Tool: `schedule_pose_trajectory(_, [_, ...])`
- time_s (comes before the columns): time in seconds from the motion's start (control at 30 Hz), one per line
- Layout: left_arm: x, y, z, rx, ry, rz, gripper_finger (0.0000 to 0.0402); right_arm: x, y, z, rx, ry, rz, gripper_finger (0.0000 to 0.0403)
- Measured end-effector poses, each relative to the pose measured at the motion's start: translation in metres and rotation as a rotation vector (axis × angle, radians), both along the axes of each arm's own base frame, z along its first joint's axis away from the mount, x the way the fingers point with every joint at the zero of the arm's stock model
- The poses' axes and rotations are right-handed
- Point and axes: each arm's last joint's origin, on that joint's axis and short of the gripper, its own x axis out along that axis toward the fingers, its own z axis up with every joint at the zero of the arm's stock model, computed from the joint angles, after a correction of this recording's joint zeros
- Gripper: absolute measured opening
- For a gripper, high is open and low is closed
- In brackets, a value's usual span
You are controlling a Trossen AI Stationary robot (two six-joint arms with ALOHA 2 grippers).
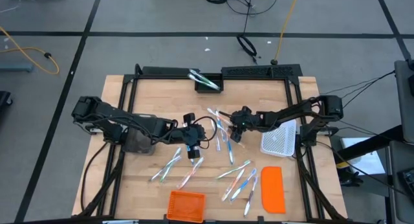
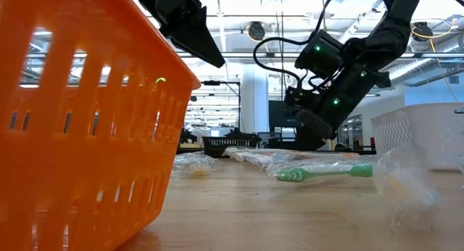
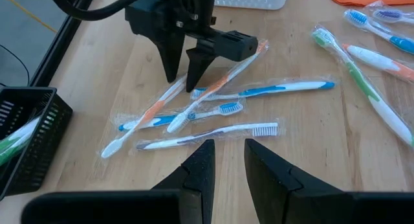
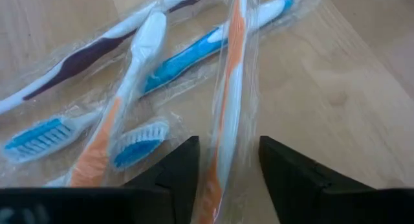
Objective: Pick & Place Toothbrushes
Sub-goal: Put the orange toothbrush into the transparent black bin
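Several wrapped toothbrushes lie flat across the wooden table (image 1: pixel 162 107), a cluster mid-table (image 1: pixel 223 136) and more nearer the front (image 1: pixel 239 182). My right gripper (image 4: pixel 228 162) is open and points down over the cluster, one finger on either side of an orange-and-white toothbrush (image 4: pixel 231 88); it also shows in the left wrist view (image 3: pixel 183 72). My left gripper (image 3: pixel 226 160) is open and hovers well above the toothbrushes, touching nothing. A few toothbrushes stick out of the black bin (image 1: pixel 208 81). My right gripper comes from above, its fingers (image 3: pixel 194 68) astride the handle (image 4: pixel 226 140) of the orange-and-white toothbrush, across its length. The toothbrush lies flat on the table. Whether the fingers touch it or its clear wrapper, I cannot tell.
A white mesh basket (image 1: pixel 279 140) stands at the right, with a flat orange lid (image 1: pixel 273 188) in front of it. An orange basket (image 1: pixel 186 204) sits at the near edge and fills the low view's left (image 2: pixel 80 113). A green toothbrush (image 2: pixel 326 173) lies beyond it.
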Motion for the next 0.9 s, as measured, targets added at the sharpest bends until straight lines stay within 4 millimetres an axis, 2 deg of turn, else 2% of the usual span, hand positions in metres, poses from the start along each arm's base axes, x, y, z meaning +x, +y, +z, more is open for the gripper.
schedule_pose_trajectory(0.27, [0.0, 0.0, 0.0, -0.001, -0.001, 0.001, 0.0085, -0.001, -0.001, 0.002, -0.005, -0.002, -0.004, 0.0021])
schedule_pose_trajectory(0.43, [0.0, 0.0, 0.0, -0.001, -0.002, 0.0, 0.0085, -0.001, -0.001, 0.003, -0.005, -0.006, -0.006, 0.0021])
schedule_pose_trajectory(0.57, [0.0, 0.0, 0.0, 0.0, -0.003, 0.002, 0.0085, -0.003, 0.0, 0.011, -0.024, -0.029, -0.012, 0.0017])
schedule_pose_trajectory(0.9, [0.005, 0.0, 0.006, 0.006, -0.082, 0.011, 0.0085, -0.012, 0.001, 0.071, -0.095, -0.255, 0.023, 0.0017])
